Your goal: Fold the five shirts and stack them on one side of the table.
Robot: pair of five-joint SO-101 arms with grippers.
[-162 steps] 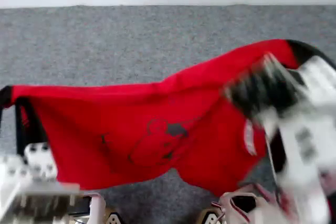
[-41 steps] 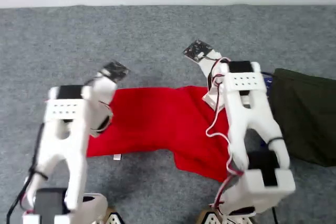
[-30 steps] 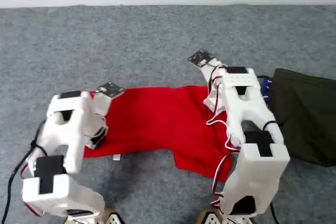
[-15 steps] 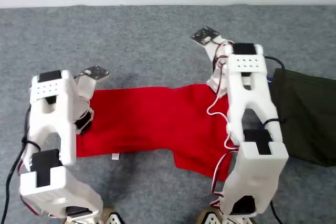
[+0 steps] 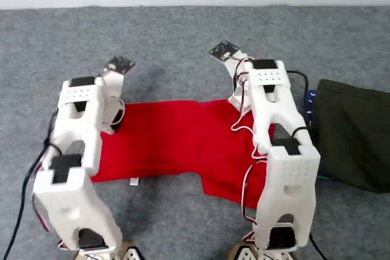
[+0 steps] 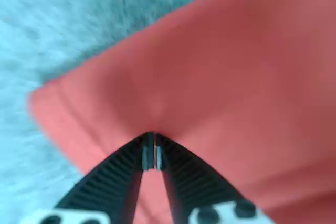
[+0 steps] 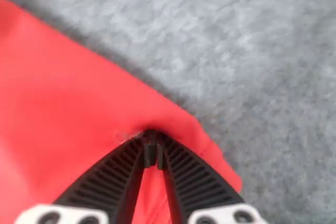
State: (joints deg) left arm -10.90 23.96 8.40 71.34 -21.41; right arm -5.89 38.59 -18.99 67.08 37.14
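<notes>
The left arm [image 5: 79, 120] and right arm [image 5: 275, 117] partly hide the red shirt [image 5: 177, 141], and the edge crops the dark shirt [image 5: 353, 132].

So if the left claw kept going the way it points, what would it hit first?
The red cloth shirt: the left gripper is pinched shut on it, pointing down into it. Right beneath lies the grey felt-like table cover, probably with no gap, though depth is hard to judge.

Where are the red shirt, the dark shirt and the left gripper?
red shirt [image 5: 177, 138]: high view, middle of the spread cloth.
dark shirt [image 5: 350, 132]: high view, middle of its top.
left gripper [image 6: 150, 153]: left wrist view, between its fingertips, pinching the red shirt.
</notes>
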